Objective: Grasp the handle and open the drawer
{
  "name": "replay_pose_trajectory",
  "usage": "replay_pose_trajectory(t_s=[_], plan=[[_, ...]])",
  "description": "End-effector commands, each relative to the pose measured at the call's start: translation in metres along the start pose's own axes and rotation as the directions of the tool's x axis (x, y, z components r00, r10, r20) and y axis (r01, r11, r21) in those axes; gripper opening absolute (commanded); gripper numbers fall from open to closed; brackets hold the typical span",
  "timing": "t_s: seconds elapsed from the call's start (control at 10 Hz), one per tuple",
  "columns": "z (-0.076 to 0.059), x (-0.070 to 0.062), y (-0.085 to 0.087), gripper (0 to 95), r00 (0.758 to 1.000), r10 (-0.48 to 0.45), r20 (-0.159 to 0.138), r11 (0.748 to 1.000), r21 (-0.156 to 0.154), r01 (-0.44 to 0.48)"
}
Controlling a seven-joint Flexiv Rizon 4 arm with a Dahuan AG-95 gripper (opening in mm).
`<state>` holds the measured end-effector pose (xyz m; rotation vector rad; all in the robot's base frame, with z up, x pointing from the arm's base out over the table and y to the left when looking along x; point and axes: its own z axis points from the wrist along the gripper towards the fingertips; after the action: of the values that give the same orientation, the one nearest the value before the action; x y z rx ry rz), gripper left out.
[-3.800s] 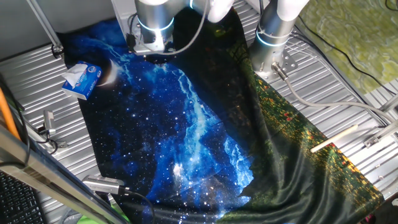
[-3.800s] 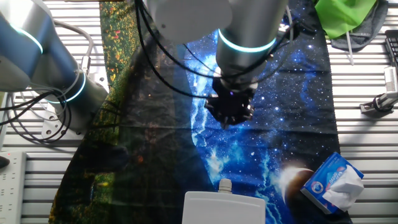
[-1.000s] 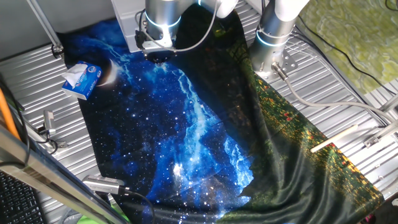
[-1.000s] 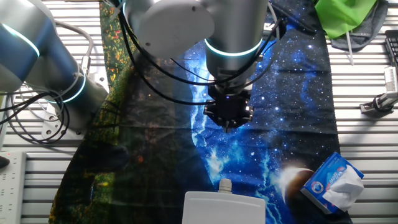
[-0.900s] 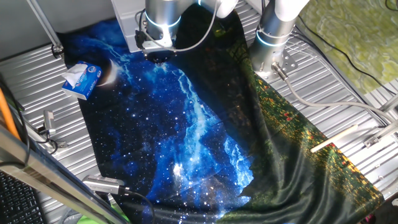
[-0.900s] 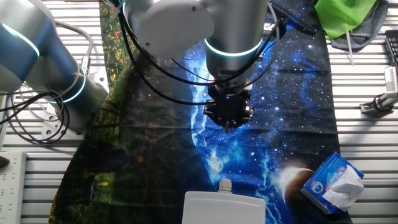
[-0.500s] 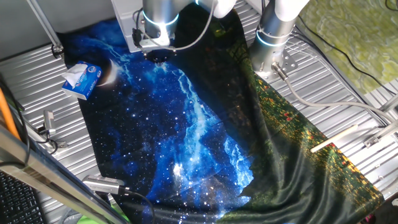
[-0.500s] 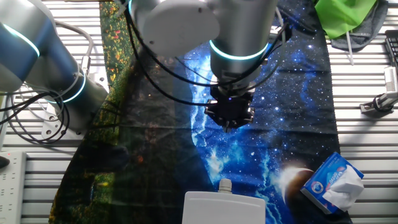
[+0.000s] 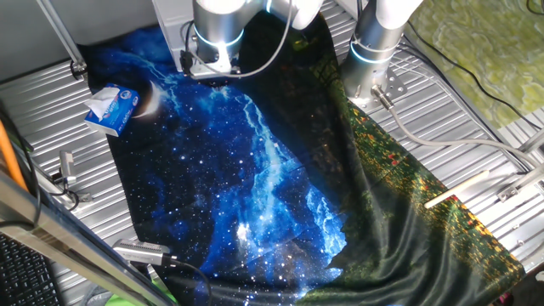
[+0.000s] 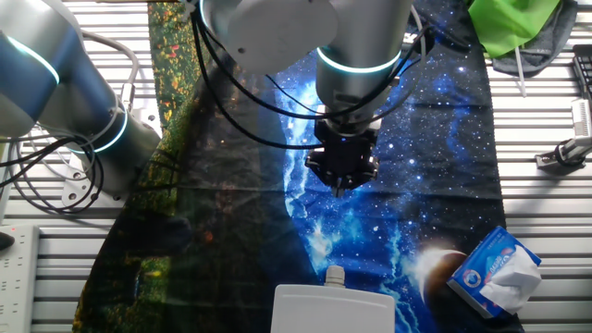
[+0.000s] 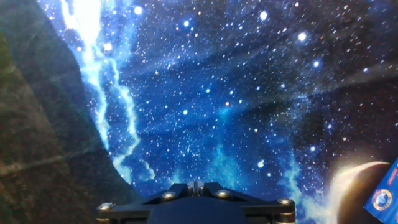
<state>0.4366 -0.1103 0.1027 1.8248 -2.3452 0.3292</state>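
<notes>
The drawer is a white boxy unit at the near edge of the other fixed view, with a small pale handle knob on its front. In one fixed view the drawer shows partly behind the arm. My gripper hangs over the blue galaxy cloth, well short of the handle and not touching it. It also shows in one fixed view. In the hand view the gripper has its fingertips pressed together and empty, with only cloth ahead. The drawer is out of the hand view.
A blue-and-white tissue pack lies on the cloth's corner beside the drawer, also in one fixed view and at the hand view's edge. A second arm's base stands at the side. Green cloth and tools lie on the ribbed metal table.
The wrist has shifted slightly above the cloth. The gripper stays in nearly the same spot and stays shut. The drawer has not moved.
</notes>
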Motion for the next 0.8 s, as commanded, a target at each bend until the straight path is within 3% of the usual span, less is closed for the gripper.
replay_pose_trajectory(t_s=[0.1, 0.8], plan=[[-0.0003, -0.0002, 0.0008, 0.0, 1.0, 0.005, 0.003, 1.0, -0.006, -0.005], [-0.0003, -0.0002, 0.0008, 0.0, 1.0, -0.023, -0.004, 0.999, -0.048, 0.023]])
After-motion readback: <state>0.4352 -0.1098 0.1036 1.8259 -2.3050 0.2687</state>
